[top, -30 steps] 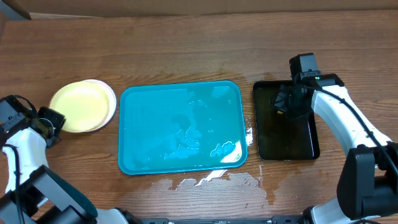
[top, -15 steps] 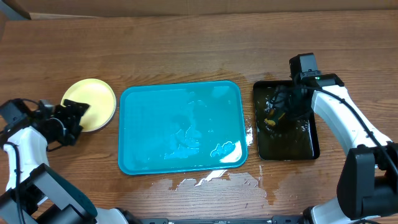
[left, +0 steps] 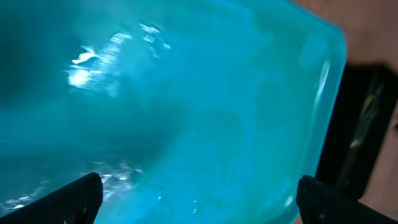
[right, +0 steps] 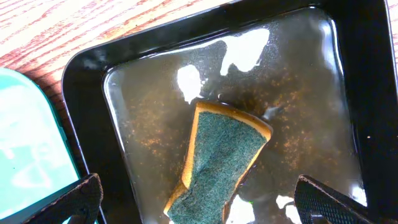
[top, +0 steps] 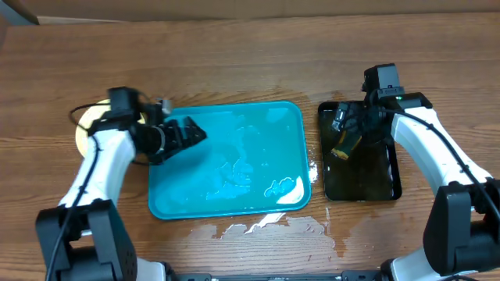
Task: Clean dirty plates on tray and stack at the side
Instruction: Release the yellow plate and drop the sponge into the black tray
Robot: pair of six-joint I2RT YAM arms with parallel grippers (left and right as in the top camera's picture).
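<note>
Tray (top: 234,176), the big turquoise one, sits mid-desk (top: 234,55) with nothing on it, just a shiny wet film, and there's a puddle (top: 266,226) on the wood right at its near edge. The plates (top: 84,134) are off the tray, on the desk just past its left rim. Only a sliver of the pale yellow one shows because the left arm (top: 101,168) crosses over them, so I can't tell how many are in that pile. The left jaws hang over the left part of the tray, spread wide apart with nothing between them. Over on the right, the smaller black tray (top: 363,176) has murky water in it and a green-and-yellow sponge (right: 224,158) lying in it. The right jaws hover right above that sponge, also wide apart and not gripping it.
</note>
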